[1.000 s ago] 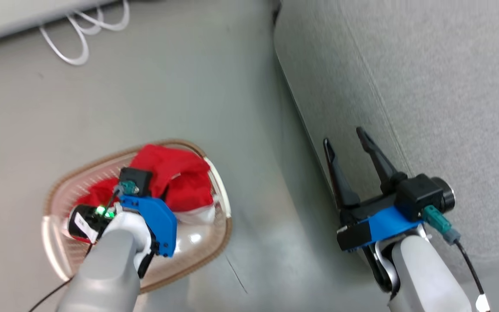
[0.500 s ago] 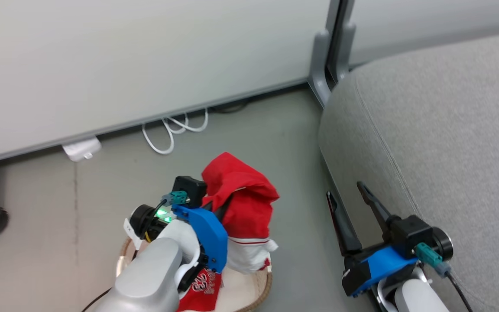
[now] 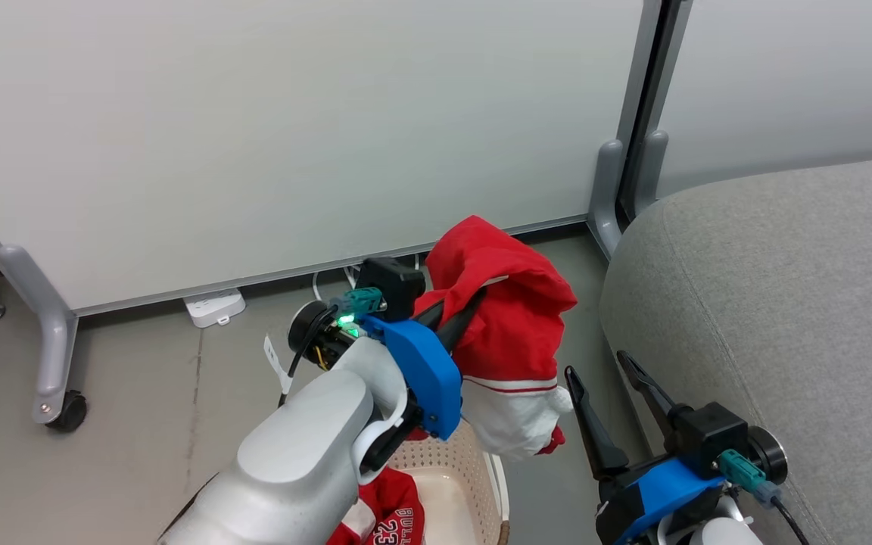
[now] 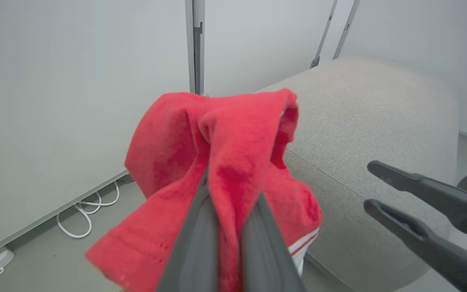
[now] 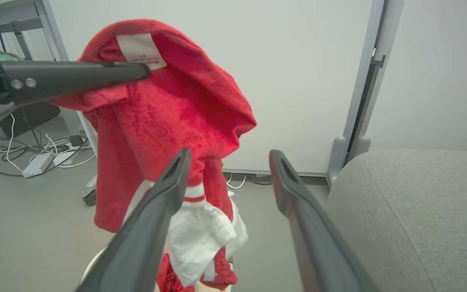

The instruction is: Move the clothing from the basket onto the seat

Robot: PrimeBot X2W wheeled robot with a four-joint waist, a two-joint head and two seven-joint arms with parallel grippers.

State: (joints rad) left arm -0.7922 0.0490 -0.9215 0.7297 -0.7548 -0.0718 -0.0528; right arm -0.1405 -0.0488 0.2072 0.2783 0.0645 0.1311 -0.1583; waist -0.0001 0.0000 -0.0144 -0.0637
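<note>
My left gripper [image 3: 470,303] is shut on a red garment with white striped edging [image 3: 515,318], which hangs in the air above the basket [image 3: 474,469]. The cloth bunches over the left fingers [image 4: 201,227] in the left wrist view. A red jersey lettered "BULLS 23" [image 3: 390,515] lies in the cream basket at the bottom edge. The grey seat [image 3: 784,303] fills the right side, a short way right of the hanging garment [image 5: 168,105]. My right gripper [image 3: 595,363] stands open and empty between garment and seat, beside the seat's front edge [image 5: 420,202].
White partition panels stand behind, on grey posts [image 3: 633,151] with a castor foot [image 3: 65,409] at the left. A white power strip [image 3: 213,306] and looped cables lie on the grey floor along the wall.
The head camera has tilted up. My left gripper has lifted the red garment out of the basket, upward and toward the seat. The right gripper has stayed open.
</note>
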